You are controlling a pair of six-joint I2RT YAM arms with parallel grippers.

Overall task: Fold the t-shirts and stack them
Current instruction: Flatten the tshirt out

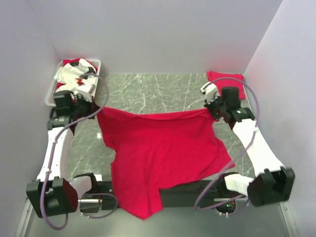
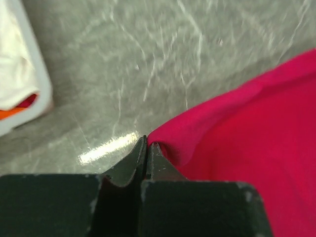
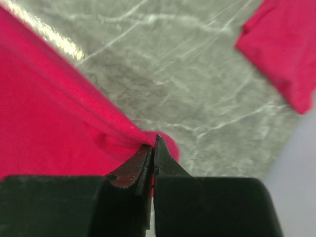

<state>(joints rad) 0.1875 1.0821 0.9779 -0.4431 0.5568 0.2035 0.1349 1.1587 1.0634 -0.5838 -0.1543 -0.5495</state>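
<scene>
Left tool (image 2: 147, 144) and right tool (image 3: 152, 144) clamp the t-shirt's (image 1: 163, 153) far corners; we risk a thin pinch slipping under tension.

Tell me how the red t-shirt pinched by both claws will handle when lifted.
Probably floppy: the t-shirt dips along its top edge between the left claw and right claw. Likely light, since two small corner pinches hold it stretched. It may bunch rather than slip, as folds gather at each pinch.
</scene>
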